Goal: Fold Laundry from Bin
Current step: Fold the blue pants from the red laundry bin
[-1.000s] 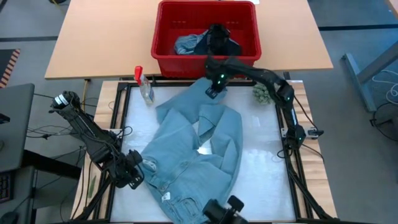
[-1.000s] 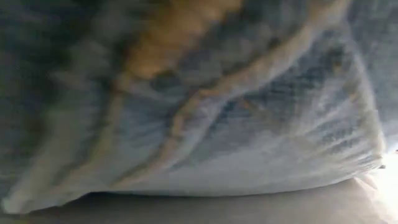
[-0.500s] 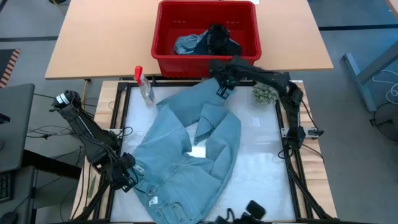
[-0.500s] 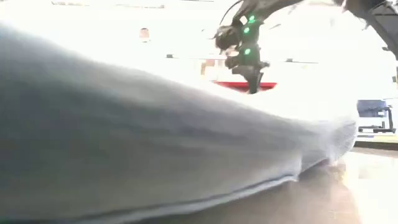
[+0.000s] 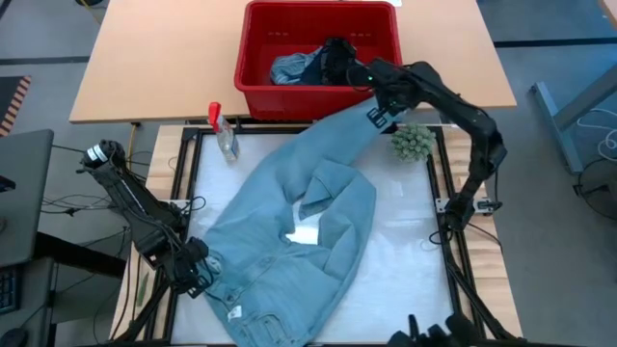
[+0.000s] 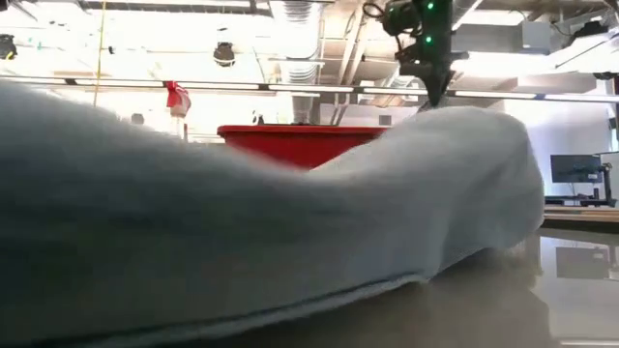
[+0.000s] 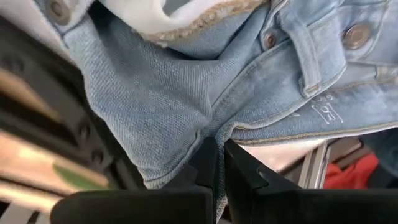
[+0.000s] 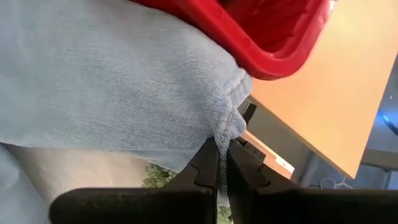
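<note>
- High view: the light denim jeans [image 5: 289, 236] lie spread across my white work surface [image 5: 405, 241], waistband toward the near left corner, one leg stretched diagonally up to the far right.
- High view: the red bin [image 5: 319, 56] sits on the wooden table [image 5: 154, 67] beyond the work surface, with more laundry [image 5: 308, 66], grey-blue and dark, bunched inside it.
- Low view: cloth fills most of the frame and blocks the table beyond; above the fabric the bin's upper part and my right gripper [image 6: 430, 92] show.
- Left wrist view: my left gripper [image 7: 217, 163] is clamped tight on a fold of denim at the waistband; rivets, a button and a printed inner label are visible, none of which the high view resolves.
- Right wrist view: my right gripper [image 8: 222, 160] pinches the hem of the leg, fingers nearly together, with the bin's red wall just beside the cloth.
- Pose: my left arm reaches in low from the left, its gripper [image 5: 198, 273] at the near left corner; my right arm arches up from the right edge and bends back, its gripper [image 5: 378, 114] raised at the bin's front right corner, holding the leg off the surface.
- Surroundings: a spray bottle with a red top [image 5: 223, 130] stands at the far left corner; a fuzzy green ball [image 5: 412, 143] sits just beside the lifted leg, below my right gripper.
</note>
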{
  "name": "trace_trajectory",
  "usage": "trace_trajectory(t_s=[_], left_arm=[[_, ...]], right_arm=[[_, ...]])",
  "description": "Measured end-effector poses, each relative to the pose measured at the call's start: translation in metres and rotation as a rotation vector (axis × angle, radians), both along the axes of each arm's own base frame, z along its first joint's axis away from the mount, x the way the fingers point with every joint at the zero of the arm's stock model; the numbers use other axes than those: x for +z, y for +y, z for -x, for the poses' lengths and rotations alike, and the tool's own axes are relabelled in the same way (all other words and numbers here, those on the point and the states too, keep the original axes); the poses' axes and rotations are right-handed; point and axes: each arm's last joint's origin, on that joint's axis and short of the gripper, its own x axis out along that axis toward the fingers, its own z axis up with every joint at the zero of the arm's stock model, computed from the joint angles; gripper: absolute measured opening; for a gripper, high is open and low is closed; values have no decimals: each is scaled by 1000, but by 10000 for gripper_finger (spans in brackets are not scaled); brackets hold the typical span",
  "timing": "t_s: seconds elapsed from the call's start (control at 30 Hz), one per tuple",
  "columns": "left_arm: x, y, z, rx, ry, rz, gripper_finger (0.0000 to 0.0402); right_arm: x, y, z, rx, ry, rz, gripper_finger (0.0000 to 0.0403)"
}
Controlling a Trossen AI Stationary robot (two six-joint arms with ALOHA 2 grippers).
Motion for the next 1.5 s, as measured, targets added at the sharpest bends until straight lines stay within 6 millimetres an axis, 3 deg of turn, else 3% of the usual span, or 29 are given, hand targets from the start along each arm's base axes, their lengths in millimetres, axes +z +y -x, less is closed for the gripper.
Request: trace_trajectory(t_s=[0.23, 0.37, 0.7, 0.9, 1.03, 1.17, 1.33, 1.5], left_arm=[[-1, 4, 8, 35, 179, 2, 2], [-1, 4, 6, 20, 130, -7, 25], [1, 4, 6, 31, 120, -11, 151], [17, 5, 3, 46, 24, -39, 179], [29, 8, -2, 72, -178, -115, 180], [34, 10, -11, 97, -436, -241, 181], [39, 14, -26, 110, -682, -386, 181], [40, 25, -39, 101, -739, -508, 181]], right_arm=[[9, 3, 2, 60, -42, 27, 48], [11, 7, -8, 154, -60, 42, 64], [13, 39, -31, 377, -219, -127, 175], [9, 54, -47, 483, -327, -197, 224], [-14, 63, -66, 581, -402, -268, 229], [-49, 66, -78, 627, -378, -282, 226], [-103, 55, -71, 562, -335, -328, 222], [-146, 44, -58, 475, -394, -425, 221]])
